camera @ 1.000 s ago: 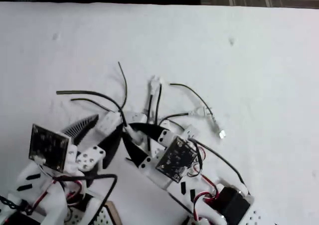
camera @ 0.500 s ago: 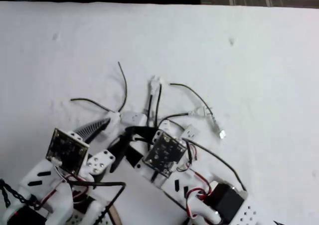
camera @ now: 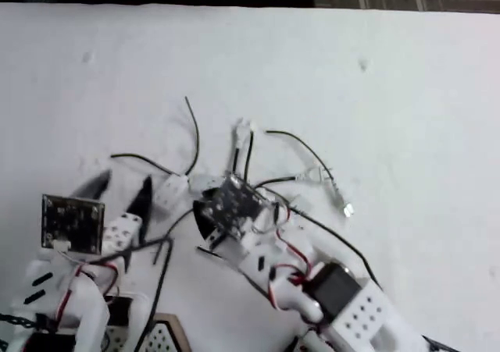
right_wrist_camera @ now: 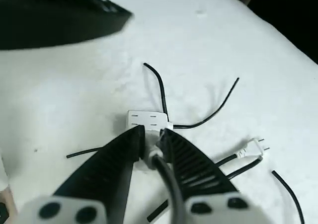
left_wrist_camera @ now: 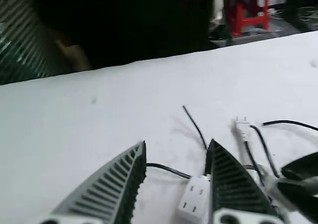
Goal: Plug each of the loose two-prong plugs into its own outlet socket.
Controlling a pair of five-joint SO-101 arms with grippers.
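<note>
White outlet socket (right_wrist_camera: 147,118) lies just left of centre in the high view. Your right gripper (right_wrist_camera: 151,134), jaws pressed together on a plug's white body, has swung in right up against it. Your left gripper (left_wrist_camera: 174,152) has drawn back toward the lower left with its jaws spread, so the socket now looks unbraced and may slide as you push.

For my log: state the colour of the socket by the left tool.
White; the socket shows best in left wrist view.

White plug (right_wrist_camera: 250,148), socket (right_wrist_camera: 147,118) (black cords (right_wrist_camera: 160,87))
</note>
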